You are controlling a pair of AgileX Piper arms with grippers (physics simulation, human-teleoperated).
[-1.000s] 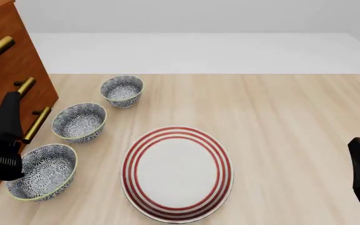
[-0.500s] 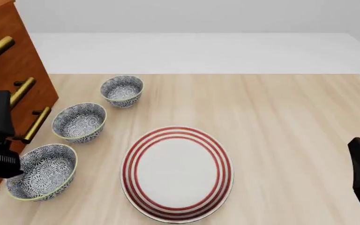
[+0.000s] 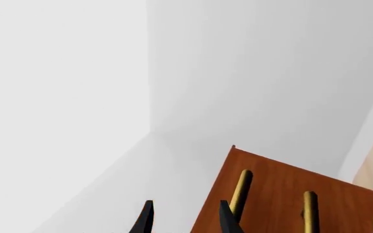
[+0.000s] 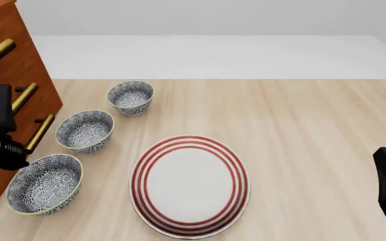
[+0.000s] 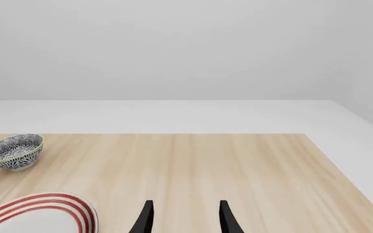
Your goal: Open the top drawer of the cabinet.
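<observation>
Our left tool sits parted and empty beside the top drawer handle at nine o'clock, right tool likewise parted.

No text, label, brand, number or sign can be read on anything in these views. The blue markings on the bowls look like a floral pattern rather than lettering, as far as the resolution allows.
</observation>
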